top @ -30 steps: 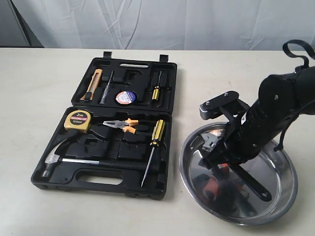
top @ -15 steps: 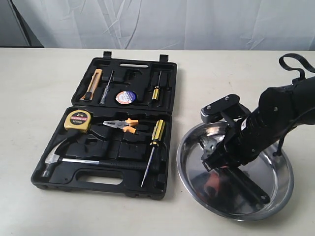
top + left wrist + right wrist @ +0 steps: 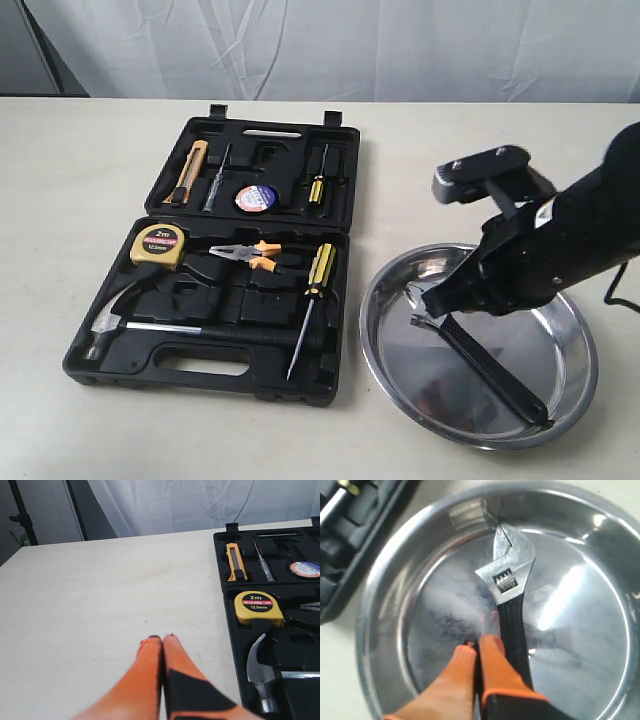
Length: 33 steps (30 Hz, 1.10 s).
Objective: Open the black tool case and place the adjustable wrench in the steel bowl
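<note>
The black tool case (image 3: 215,360) lies open on the table, lid flat behind the base, its edge also in the left wrist view (image 3: 227,587). The adjustable wrench (image 3: 490,370) rests inside the steel bowl (image 3: 385,355); its silver head (image 3: 507,565) and black handle show clearly in the right wrist view. My right gripper (image 3: 477,645) is shut and empty, its orange fingers (image 3: 495,667) hovering just above the bowl (image 3: 385,630) beside the wrench handle. My left gripper (image 3: 161,640) is shut with nothing in it, over bare table left of the case.
The case holds a claw hammer (image 3: 110,320), yellow tape measure (image 3: 157,246), orange-handled pliers (image 3: 250,256), screwdrivers (image 3: 315,285), a utility knife (image 3: 190,170) and a tape roll (image 3: 255,198). A white curtain hangs behind the table.
My right gripper has closed and risen; the wrench now lies flat in the bowl. The left gripper was already shut and has not moved.
</note>
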### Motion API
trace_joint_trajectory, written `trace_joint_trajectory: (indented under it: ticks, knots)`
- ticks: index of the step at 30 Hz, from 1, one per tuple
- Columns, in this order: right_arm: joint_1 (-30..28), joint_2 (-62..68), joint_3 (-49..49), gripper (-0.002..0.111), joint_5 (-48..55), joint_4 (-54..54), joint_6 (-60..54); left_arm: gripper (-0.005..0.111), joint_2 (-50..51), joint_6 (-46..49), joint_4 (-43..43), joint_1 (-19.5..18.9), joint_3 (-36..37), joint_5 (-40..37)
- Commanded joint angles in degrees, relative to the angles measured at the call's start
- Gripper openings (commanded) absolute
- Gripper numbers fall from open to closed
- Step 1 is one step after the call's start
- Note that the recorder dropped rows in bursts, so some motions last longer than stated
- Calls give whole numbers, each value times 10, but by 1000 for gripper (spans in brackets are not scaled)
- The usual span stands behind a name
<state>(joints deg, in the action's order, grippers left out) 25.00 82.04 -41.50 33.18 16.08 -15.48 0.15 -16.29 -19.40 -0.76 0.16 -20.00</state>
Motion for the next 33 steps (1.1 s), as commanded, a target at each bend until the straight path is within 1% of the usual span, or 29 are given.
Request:
trace_joint_trajectory:
  ticks: [1, 5, 10, 18, 21, 23, 26, 28, 29, 30, 31, 33]
  knots:
    - [-3, -122, 0, 0, 44, 30, 1, 0, -1, 0, 0, -2, -2, 6]
    - [-3, -236, 0, 0, 64, 68, 2, 0, -1, 0, 0, -2, -2, 6]
    - [-3, -334, 0, 0, 67, 70, 2, 0, -1, 0, 0, -2, -2, 6]
    - [-3, -420, 0, 0, 62, 69, -1, 0, -1, 0, 0, -2, -2, 6]
    - [-3, -453, 15, 0, 22, 47, -2, 0, -1, 0, 0, -2, -2, 6]
    - [-7, -484, 45, 0, -32, 34, -6, 0, -1, 0, 0, -2, -2, 6]
    - [-45, -541, 129, 0, -135, 49, -7, 0, -1, 0, 0, -2, -2, 6]
    - [-86, -586, 204, 0, -199, 84, -7, 0, -1, 0, 0, -2, -2, 6]
    - [-125, -630, 267, 0, -235, 117, -7, 0, -1, 0, 0, -2, -2, 6]
    - [-142, -656, 297, 0, -242, 128, -7, 0, -1, 0, 0, -2, -2, 6]
    - [-165, -708, 347, 0, -244, 135, -7, 0, -1, 0, 0, -2, -2, 6]
    - [-191, -778, 396, 0, -240, 138, -7, 0, -1, 0, 0, -2, -2, 5]
